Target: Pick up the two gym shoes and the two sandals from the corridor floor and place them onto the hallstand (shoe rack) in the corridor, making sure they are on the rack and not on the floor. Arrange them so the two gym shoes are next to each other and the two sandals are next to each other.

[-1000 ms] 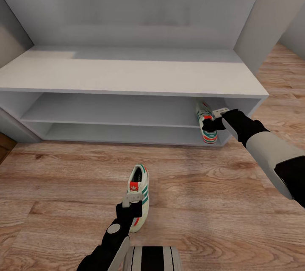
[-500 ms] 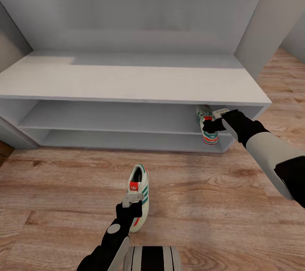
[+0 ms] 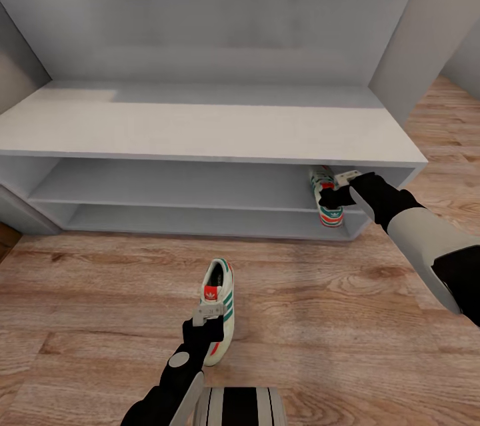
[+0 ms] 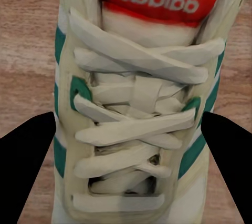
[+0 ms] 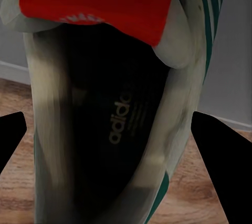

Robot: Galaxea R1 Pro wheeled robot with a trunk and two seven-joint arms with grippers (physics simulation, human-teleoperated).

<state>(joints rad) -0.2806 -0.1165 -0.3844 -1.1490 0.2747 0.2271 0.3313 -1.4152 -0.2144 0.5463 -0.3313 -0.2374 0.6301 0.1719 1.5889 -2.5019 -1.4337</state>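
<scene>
Head view: the left pincer (image 3: 208,317) grips a gym shoe (image 3: 219,309) across its laces, over the corridor floor (image 3: 100,293). Farther right, the right pincer (image 3: 333,191) clasps the other shoe (image 3: 325,201) at the hallstand (image 3: 200,126). Both look light, soft-sided; the midfoot seems the firmest hold.

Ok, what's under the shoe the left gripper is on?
Wood-plank corridor floor shows around the gym shoe under the left gripper. Its sole hides the contact, so whether it is resting or lifted cannot be told.
</scene>
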